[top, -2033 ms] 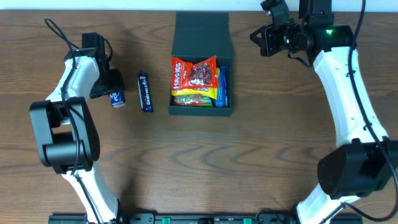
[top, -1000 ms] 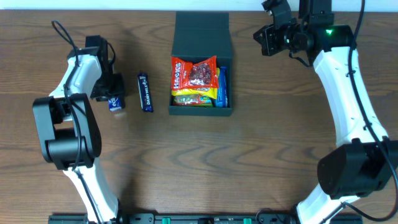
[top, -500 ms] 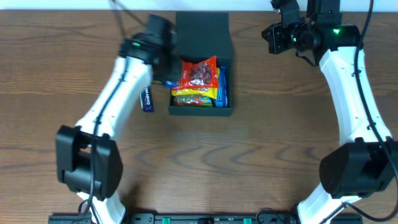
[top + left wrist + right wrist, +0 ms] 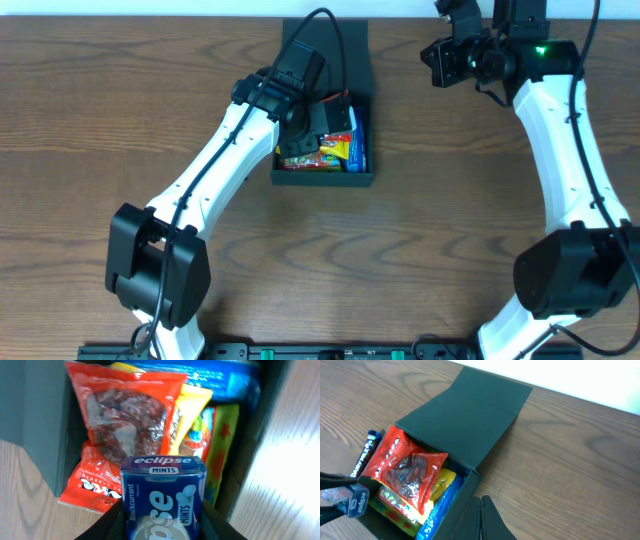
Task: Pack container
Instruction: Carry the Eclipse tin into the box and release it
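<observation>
Container (image 4: 322, 179) open, directly below left hand (image 4: 310, 117), hand gripping mints pack (image 4: 162, 492)

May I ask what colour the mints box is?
The mints box is dark blue, purple-topped; left wrist view.

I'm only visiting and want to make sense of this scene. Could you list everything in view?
box: one, dark green, middle of the table, lid open
snack bags: two, red, in the box, on top
yellow packet: one, yellow, in the box beside the snack bags
blue packet: one, blue, in the box along its right wall
starred packet: one, green-yellow with red stars, in the box, partly covered
mint box: one, dark blue, held over the box
snack bar: one, dark blue, on the table left of the box
table: one, brown wood
left gripper: one, black, clamped on the mint box
right gripper: one, black, closed, empty, off to the box's right
</observation>
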Robot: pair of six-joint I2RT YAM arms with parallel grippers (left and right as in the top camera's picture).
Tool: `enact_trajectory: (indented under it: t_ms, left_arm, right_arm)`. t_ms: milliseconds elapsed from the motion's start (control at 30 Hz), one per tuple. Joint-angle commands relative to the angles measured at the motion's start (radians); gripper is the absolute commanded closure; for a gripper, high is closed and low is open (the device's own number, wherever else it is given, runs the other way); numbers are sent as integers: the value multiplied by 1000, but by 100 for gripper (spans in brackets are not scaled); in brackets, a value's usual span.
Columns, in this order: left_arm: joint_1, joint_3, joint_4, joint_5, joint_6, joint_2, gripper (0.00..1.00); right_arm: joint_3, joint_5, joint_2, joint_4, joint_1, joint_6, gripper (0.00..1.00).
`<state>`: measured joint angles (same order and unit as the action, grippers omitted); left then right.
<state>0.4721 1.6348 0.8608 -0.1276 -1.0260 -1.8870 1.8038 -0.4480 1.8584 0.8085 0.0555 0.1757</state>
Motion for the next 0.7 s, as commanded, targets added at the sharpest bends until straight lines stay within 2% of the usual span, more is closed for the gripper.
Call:
enact_trajectory:
  t_ms: [0,33,67,233,333,500,633,667]
  left_arm:
    - [-2,-4,8,-5,-103,-4,81]
    - [-2,-4,6,-4,-96,-4,53]
    - [-2,-4,1,-4,-69,-4,5]
    - [-3,-4,-13,11,47,-4,5]
    - [-14,-4,-17,35,309,-3,5]
    - [-90,-4,-17,219,673,-3,5]
    - [-227,-5,-24,164,974,-5,3]
    - [-271,-11,-33,115,1044,-11,7]
  right_arm:
    - [0,1,5,-2,-3,-3,98]
    - [0,1,5,-5,-3,-3,98]
    - [0,1,5,-8,-3,-3,97]
    - [0,1,5,-11,-3,-3,97]
    - [0,1,5,-10,-3,-3,98]
    - [0,1,5,-6,-3,-3,97]
    - [0,0,5,-6,-3,-3,96]
    - [0,0,5,-7,-3,-3,96]
